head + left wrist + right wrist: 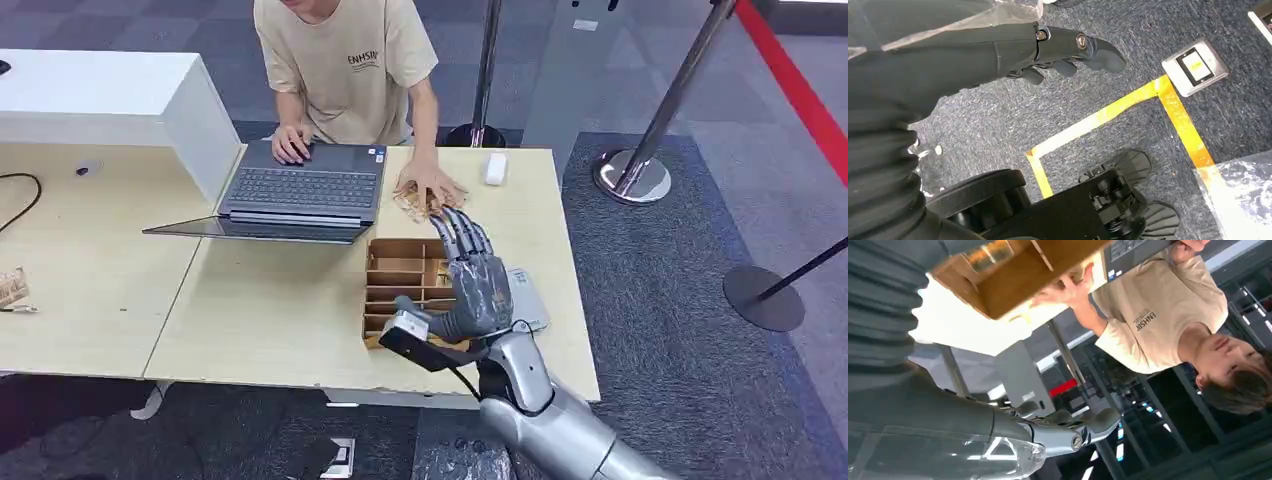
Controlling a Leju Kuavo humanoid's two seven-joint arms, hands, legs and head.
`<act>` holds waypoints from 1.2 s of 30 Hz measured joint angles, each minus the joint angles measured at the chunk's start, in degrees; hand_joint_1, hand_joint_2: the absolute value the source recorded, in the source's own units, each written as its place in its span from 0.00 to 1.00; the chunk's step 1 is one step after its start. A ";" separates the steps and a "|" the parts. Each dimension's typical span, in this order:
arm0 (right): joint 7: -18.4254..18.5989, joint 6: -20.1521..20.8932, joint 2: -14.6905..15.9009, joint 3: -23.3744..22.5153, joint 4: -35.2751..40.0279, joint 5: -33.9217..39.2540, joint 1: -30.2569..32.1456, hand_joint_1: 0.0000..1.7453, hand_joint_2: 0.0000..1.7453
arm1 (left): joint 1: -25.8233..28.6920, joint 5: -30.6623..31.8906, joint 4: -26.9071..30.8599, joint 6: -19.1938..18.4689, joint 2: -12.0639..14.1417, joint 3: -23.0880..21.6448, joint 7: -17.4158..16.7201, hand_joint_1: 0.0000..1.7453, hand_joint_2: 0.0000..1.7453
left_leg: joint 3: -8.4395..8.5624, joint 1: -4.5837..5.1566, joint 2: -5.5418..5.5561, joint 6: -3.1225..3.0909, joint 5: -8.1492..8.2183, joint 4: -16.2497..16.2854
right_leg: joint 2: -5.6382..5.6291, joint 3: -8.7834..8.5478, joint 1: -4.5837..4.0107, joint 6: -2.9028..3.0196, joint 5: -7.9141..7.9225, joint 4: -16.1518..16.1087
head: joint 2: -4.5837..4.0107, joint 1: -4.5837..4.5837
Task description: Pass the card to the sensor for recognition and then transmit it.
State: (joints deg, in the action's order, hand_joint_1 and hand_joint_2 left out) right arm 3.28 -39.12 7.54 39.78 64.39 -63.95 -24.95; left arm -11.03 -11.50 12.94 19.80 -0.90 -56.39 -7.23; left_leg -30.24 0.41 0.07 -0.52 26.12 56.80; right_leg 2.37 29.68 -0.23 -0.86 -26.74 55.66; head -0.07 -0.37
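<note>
My right hand [472, 280] hovers over the table with its fingers stretched out towards a person's hand [430, 185], and it holds nothing. The thumb [1073, 435] also sticks out free in the right wrist view. Under my palm lies a flat grey sensor pad [530, 300], partly hidden, beside a wooden compartment box [400, 275]. The person's hand presses on a small brownish thing [412, 205] that may be the card; I cannot tell. My left hand [1058, 50] hangs above the carpet with loosely bent fingers and nothing in it.
A person in a beige shirt [345, 65] sits across the table, one hand on an open laptop [300, 190]. A white mouse [495, 168] lies near the far edge. A white box [110, 95] stands at the back left. Barrier posts [635, 170] stand to the right.
</note>
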 joint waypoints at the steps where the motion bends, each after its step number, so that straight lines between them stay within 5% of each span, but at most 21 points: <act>1: 0.24 -0.40 0.11 0.13 0.42 -1.23 0.83 0.00 1.00 | 0.01 -0.02 0.00 -0.07 0.13 0.18 0.04 0.00 1.00 | 0.00 -0.01 0.00 0.00 0.00 0.00 | 0.00 0.00 0.00 0.00 0.00 0.00 | 0.00 0.00; 17: 0.31 -0.53 0.59 0.53 0.88 -2.78 4.39 0.00 1.00 | -0.01 0.33 0.00 -0.11 0.74 1.14 -0.11 0.00 1.00 | 0.00 0.01 -0.04 0.02 -0.03 0.00 | 0.00 0.00 0.01 0.01 0.04 0.00 | 0.00 0.00; 31: 3.80 -0.24 1.14 0.64 -0.35 -14.12 2.55 0.00 1.00 | -0.11 1.05 0.00 -0.20 0.79 1.14 -0.13 0.00 1.00 | 0.00 0.01 -0.05 0.02 -0.04 0.00 | 0.00 -0.01 0.01 0.01 0.05 0.01 | 0.00 0.00; 36: 3.98 1.46 1.18 1.07 -1.62 -13.01 0.47 0.00 1.00 | -0.20 1.25 0.02 -0.22 0.79 1.14 -0.15 0.00 1.00 | 0.01 0.01 -0.05 0.02 -0.04 0.00 | 0.00 -0.01 0.01 0.01 0.05 0.01 | 0.00 0.00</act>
State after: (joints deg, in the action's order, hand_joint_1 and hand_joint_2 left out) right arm 7.26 -37.66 8.72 40.85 62.77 -76.96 -24.47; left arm -11.23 -10.25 12.96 19.58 -0.11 -55.25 -7.39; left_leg -30.23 0.43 0.01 -0.50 26.08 56.80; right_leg 2.37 29.67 -0.22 -0.85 -26.69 55.67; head -0.07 -0.37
